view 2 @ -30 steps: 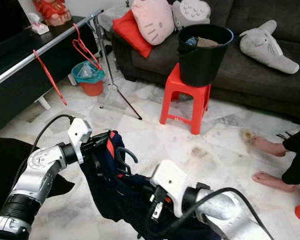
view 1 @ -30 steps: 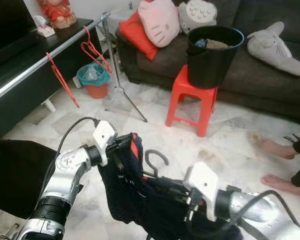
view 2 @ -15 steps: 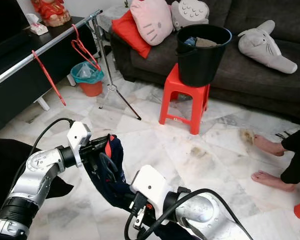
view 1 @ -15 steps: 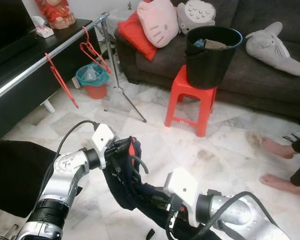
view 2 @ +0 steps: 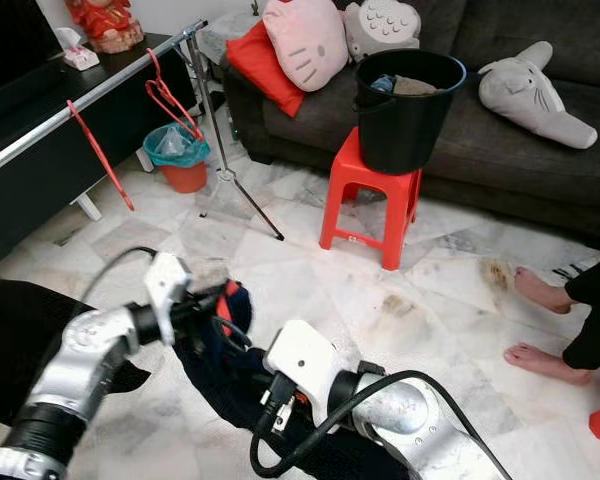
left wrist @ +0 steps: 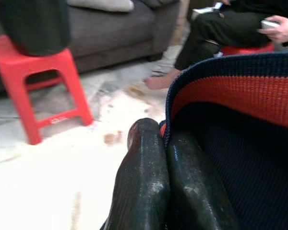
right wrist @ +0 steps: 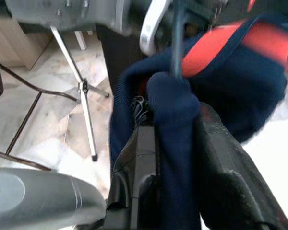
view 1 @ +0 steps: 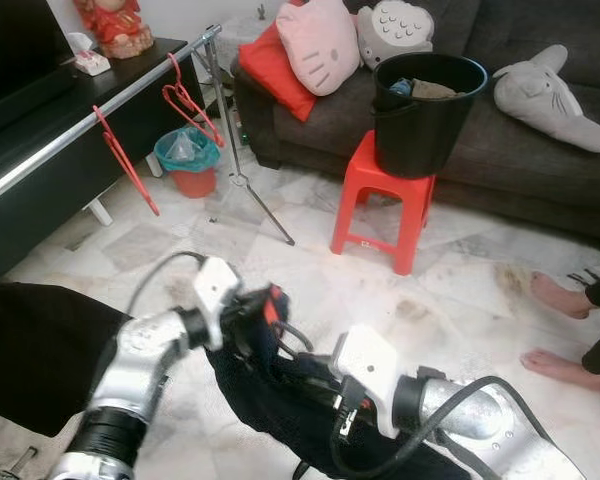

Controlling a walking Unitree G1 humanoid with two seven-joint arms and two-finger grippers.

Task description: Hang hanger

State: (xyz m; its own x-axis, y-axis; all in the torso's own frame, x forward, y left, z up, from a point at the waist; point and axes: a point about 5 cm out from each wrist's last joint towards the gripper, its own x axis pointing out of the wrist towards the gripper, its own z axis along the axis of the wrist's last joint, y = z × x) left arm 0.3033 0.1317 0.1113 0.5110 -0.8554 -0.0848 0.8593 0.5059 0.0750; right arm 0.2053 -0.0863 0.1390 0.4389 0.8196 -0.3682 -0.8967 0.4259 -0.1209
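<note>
Left gripper [left wrist: 163, 158]: we see fingers pressed together, clamping the garment's [view 1: 280, 400] red-lined collar.
Right gripper [right wrist: 175, 143]: clamped on a navy fold.
Hanger [view 1: 292, 336]: hook between both grippers.
Rail [view 1: 100, 105]: well ahead-left.
Writing: none readable.

Hanger and sweater, off the floor.
You see a dark hanger [view 1: 296, 335] hook poking up from a navy sweater [view 1: 280, 400] with a red collar band, which droops in folds; the rail [view 1: 100, 100] stands well apart, carrying red hangers [view 1: 185, 100].
</note>
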